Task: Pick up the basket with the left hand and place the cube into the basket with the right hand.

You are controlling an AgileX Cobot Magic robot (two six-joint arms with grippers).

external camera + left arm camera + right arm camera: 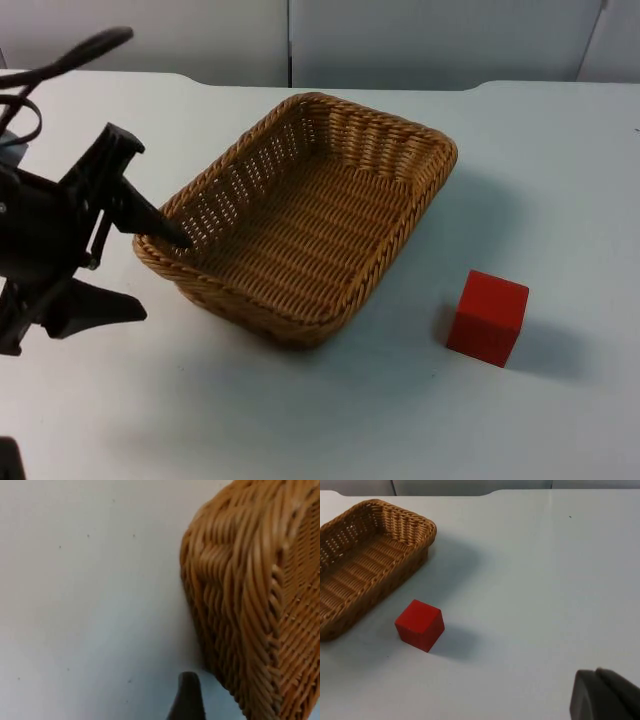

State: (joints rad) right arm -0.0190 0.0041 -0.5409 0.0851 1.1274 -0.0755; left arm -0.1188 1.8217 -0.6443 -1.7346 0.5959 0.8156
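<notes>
Straddling the basket's near-left rim is how the left gripper (150,270) is set: jaws spread wide, one finger tip reaching over the rim corner to the inside wall, the other lying low on the table outside, so the woven wall can be pinched between them once closed. Nothing is clamped yet. The basket (300,215) is seen flat on the white table (560,150), empty, its long axis running diagonally away from the left arm; in the left wrist view its outer weave (240,605) is close alongside the black fingertip (187,700), with a strip of table between them. The cube (488,317), red, is left standing on the table to the right of the basket, near but not touching, where the right arm can reach it; from the right wrist view it (420,625) is seen just beside the basket's long side wall (375,555). The right gripper (605,695) is held back, waiting; its finger state cannot be told.
</notes>
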